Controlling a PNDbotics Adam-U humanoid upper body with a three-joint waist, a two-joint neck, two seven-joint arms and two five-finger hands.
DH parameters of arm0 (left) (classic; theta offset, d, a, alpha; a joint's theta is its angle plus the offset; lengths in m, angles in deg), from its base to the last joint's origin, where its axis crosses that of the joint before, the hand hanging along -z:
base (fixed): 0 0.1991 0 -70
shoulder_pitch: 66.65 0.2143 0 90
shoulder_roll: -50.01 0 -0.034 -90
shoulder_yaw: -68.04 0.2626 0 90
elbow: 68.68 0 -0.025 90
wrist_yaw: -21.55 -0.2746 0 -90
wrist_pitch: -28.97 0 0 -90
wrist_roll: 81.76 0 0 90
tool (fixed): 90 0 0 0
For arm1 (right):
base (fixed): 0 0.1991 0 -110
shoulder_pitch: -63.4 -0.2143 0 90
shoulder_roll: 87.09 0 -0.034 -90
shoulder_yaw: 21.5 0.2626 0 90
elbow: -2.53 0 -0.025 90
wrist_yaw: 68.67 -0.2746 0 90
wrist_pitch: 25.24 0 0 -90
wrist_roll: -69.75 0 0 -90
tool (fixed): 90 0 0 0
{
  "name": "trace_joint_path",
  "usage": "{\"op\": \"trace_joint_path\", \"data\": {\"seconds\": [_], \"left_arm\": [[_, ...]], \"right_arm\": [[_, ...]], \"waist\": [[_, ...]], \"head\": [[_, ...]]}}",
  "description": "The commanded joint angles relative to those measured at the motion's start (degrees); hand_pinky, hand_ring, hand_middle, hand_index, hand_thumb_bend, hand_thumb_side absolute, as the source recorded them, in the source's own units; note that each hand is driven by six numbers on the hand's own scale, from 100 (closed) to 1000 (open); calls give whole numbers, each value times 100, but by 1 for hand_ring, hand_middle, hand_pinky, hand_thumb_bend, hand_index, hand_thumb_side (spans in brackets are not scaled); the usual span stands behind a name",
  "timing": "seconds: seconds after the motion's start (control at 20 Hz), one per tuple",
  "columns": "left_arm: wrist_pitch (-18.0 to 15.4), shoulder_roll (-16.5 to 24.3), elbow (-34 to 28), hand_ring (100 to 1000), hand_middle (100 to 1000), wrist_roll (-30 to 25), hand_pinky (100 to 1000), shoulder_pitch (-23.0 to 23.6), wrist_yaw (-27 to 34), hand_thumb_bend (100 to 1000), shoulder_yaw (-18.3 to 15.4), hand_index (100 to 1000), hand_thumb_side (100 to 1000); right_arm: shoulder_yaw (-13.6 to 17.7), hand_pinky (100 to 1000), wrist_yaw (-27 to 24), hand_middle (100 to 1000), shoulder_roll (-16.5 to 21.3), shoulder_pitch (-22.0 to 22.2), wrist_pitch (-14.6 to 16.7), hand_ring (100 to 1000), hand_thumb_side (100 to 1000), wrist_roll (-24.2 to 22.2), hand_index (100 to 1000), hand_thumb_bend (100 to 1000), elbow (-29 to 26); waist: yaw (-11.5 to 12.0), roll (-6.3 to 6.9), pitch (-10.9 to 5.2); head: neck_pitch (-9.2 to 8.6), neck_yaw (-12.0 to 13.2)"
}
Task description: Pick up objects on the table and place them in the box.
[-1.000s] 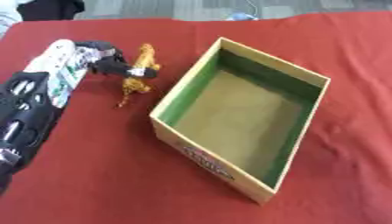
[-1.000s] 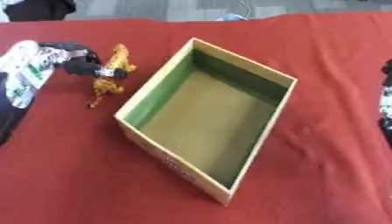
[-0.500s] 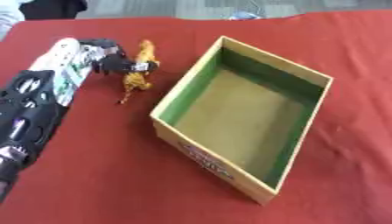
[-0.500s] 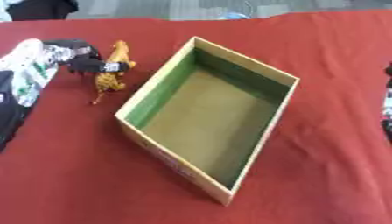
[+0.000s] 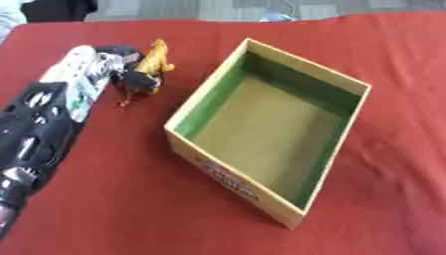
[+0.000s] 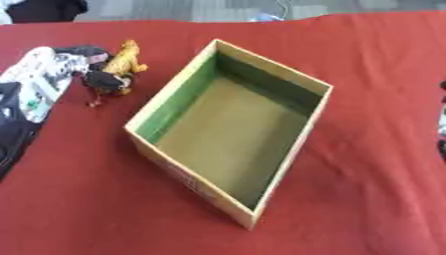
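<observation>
Overhead, a red-covered worktop (image 5: 104,199) fills both eye views. The robot's left arm, black lower down with a white and silver forearm, reaches in from the lower left edge and stretches away toward the far left part of the cloth. At its end the left hand (image 5: 129,67) has dark fingers curled round a small yellow-orange toy animal (image 5: 153,61), which looks like a tiger or similar figure. The toy's upper body sticks out just beyond the fingers on the far side, and a thin orange leg or tail (image 5: 125,99) trails out on the near side of the hand. Whether the toy is lifted off the cloth or touching it cannot be told. Just to the right of the hand stands an open cardboard box (image 5: 228,179), set askew, green on its inner walls and plain brown on its floor, with a printed label on its near outer wall. The box holds nothing. Only a dark sliver shows at the right edge of the right eye view, too little to tell the right hand's state.
</observation>
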Motion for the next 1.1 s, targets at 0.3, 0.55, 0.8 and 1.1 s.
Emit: {"op": "trace_joint_path", "data": {"seconds": [0.3, 0.55, 0.8, 1.1], "left_arm": [[214, 118, -88, 488, 533, 195, 433, -59, 188, 100, -5, 693, 369], [283, 109, -163, 481, 543, 264, 399, -52, 413, 100, -4, 651, 249], [348, 114, -292, 469, 537, 428, 376, -48, 659, 100, -10, 594, 265], [487, 135, -553, 439, 499, 845, 330, -32, 947, 100, 16, 471, 293]], "right_arm": [[18, 953, 25, 617, 51, -20, -29, 668, 660, 19, 781, 100, -113], [15, 953, 17, 617, 36, -13, -44, 669, 663, 10, 782, 100, -113], [14, 954, 4, 617, 23, -7, -62, 670, 664, 6, 782, 100, -113], [11, 954, -5, 617, 14, 1, -107, 671, 666, -5, 782, 100, -113]], "waist": [[8, -31, -128], [25, -44, -143], [39, -50, -162], [64, -65, -198]], "head": [[-52, 35], [-47, 36], [-42, 33], [-32, 29]]}}
